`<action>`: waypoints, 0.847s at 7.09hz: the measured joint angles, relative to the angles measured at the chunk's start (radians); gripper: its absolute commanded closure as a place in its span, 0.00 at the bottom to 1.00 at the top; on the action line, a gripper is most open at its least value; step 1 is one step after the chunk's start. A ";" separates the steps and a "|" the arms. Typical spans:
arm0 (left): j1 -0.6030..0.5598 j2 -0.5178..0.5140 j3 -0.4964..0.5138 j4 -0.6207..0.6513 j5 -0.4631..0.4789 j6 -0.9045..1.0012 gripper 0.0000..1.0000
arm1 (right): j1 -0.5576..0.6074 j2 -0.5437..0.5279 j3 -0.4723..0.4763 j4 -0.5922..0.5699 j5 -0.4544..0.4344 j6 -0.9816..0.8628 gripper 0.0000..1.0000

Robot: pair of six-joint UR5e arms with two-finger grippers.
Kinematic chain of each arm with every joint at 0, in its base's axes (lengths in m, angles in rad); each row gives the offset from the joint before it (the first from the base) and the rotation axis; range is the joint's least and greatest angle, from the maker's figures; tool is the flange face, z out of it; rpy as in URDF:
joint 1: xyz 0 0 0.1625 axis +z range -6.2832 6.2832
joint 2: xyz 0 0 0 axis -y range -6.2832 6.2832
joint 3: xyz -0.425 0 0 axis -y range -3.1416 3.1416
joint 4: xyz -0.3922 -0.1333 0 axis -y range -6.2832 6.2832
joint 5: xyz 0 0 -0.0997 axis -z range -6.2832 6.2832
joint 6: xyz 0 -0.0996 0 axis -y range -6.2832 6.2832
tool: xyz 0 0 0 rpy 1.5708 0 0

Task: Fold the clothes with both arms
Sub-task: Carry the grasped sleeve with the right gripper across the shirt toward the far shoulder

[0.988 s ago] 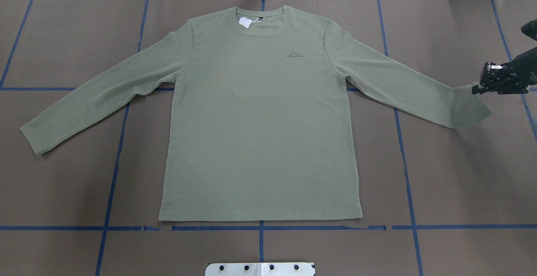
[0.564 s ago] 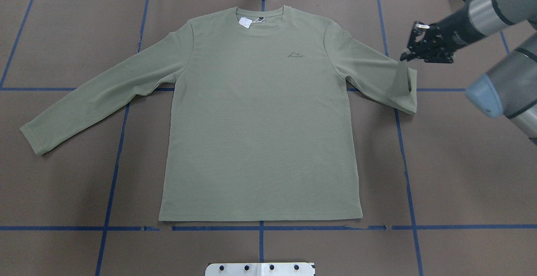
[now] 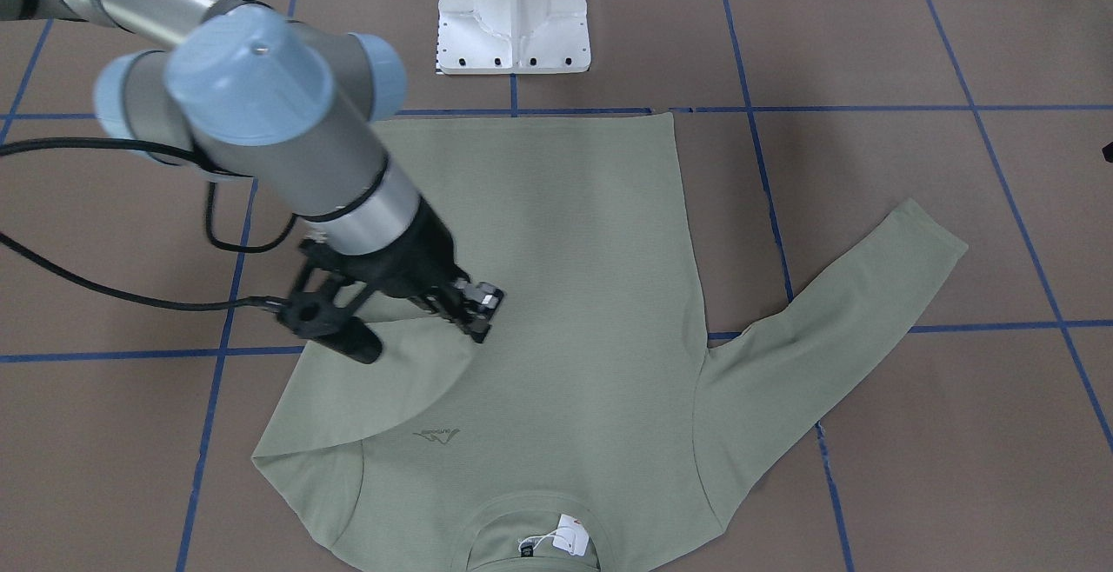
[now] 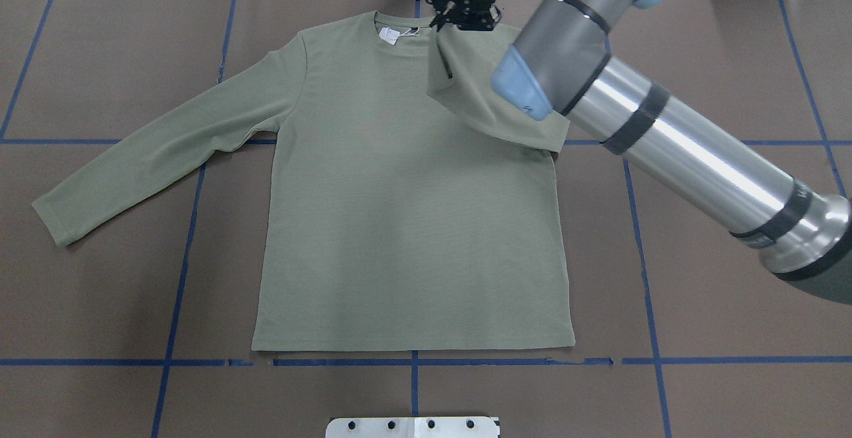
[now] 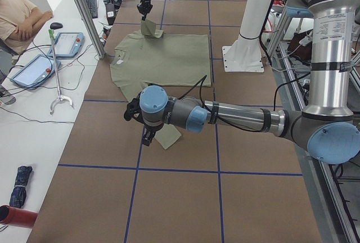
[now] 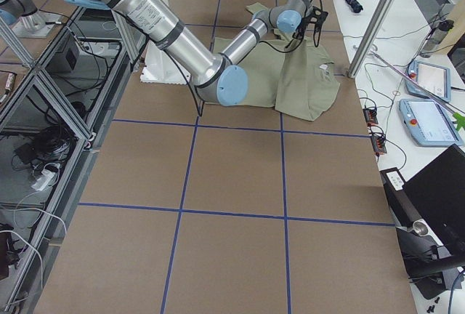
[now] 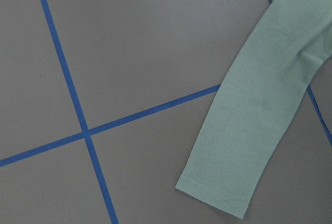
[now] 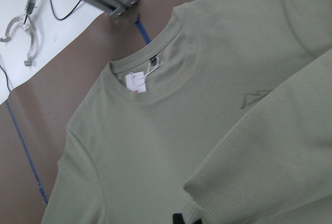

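R tool (image 4: 444, 22) clamped on sleeve cuff (image 4: 439, 58) edge, held above shirt (image 4: 399, 225) chest; L tool (image 5: 147, 137) state can't tell

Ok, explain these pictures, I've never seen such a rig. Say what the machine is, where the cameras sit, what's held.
It is a robot with two jointed arms at a brown table, folding a green shirt. Two cameras look down, one from behind the robot and one facing it; two watch from the table ends; one rides each wrist. The right gripper pinches one sleeve and holds it lifted over the chest. The left arm hangs beyond the other sleeve, which lies flat.
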 measured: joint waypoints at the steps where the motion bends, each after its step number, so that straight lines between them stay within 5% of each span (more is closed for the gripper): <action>1: 0.000 0.000 0.003 -0.001 0.000 0.001 0.00 | -0.071 0.059 -0.090 0.070 -0.068 0.019 1.00; 5: 0.000 -0.004 0.011 -0.004 -0.001 0.001 0.00 | -0.238 0.207 -0.320 0.244 -0.257 0.026 1.00; 6: 0.000 -0.004 0.010 -0.004 -0.001 0.001 0.00 | -0.260 0.228 -0.353 0.262 -0.301 0.025 0.92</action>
